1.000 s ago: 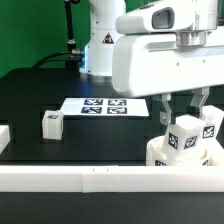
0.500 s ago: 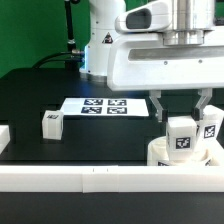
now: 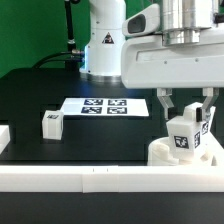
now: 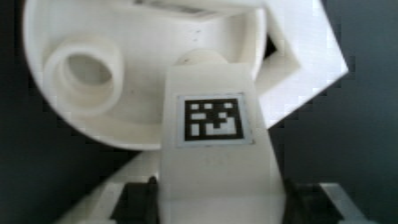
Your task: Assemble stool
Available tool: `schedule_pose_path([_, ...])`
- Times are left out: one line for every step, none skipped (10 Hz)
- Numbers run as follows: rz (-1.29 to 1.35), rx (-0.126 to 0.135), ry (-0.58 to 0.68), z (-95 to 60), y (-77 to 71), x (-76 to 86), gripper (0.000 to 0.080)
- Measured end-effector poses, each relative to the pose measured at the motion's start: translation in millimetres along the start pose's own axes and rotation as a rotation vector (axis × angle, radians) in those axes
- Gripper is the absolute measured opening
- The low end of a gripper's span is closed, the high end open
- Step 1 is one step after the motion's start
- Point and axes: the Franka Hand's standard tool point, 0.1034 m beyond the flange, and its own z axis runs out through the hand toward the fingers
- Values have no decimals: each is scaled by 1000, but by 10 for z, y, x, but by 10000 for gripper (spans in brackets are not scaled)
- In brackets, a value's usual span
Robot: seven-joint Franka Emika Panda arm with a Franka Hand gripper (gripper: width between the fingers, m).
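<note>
Nearest to us, a long white border bar point(image 3: 90, 178) is lying across the front of the black table point(image 3: 100, 142). Just behind it, at the exterior view's right, the round seat point(image 3: 163, 155) is resting on the table. One of its holes point(image 4: 82, 70) is showing in the wrist view.

Above the seat, the gripper point(image 3: 186, 112) is clenching an upright leg point(image 3: 183, 135) between its fingers point(image 3: 165, 102). The leg's lower end is meeting the seat, but we cannot tell whether it is sitting in a hole. What appears to be a second leg point(image 3: 207, 120) is standing just behind the first.

We are judging these parts to be light, rigid plastic with smooth faces, so a leg may slip or twist under a loose grip. The flat side faces, high on the leg, are offering the best hold, leaving the lower end free.

Farther back, a loose leg point(image 3: 52, 123) is lying well apart toward the exterior view's left. The marker board point(image 3: 105, 105) is lying beyond it, before the arm's base point(image 3: 103, 45).
</note>
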Motion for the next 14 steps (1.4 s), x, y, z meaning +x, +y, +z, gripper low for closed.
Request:
schedule_pose_path([147, 6, -9, -1, -33, -54, 329])
schedule_pose_path([280, 12, -18, 2, -78, -128, 329])
schedule_pose_path([380, 11, -25, 24, -98, -193, 319])
schedule_pose_path([507, 13, -39, 43, -102, -236, 305])
schedule_pose_path([635, 18, -53, 46, -97, -239, 305])
schedule_pose_path([677, 20, -60, 56, -65, -201, 292])
schedule_pose_path([764, 12, -67, 61, -42, -194, 292])
schedule_pose_path([784, 11, -67, 62, -47, -204, 292])
schedule_pose_path([774, 11, -67, 62, -46, -202, 368])
schedule_pose_path([772, 12, -66, 58, -46, -193, 508])
schedule_pose_path([735, 23, -63, 3, -64, -127, 604])
schedule_pose_path([735, 25, -61, 1, -63, -121, 604])
schedule_pose_path([734, 23, -62, 12, -57, -131, 642])
schedule_pose_path([734, 23, -62, 12, -57, -131, 648])
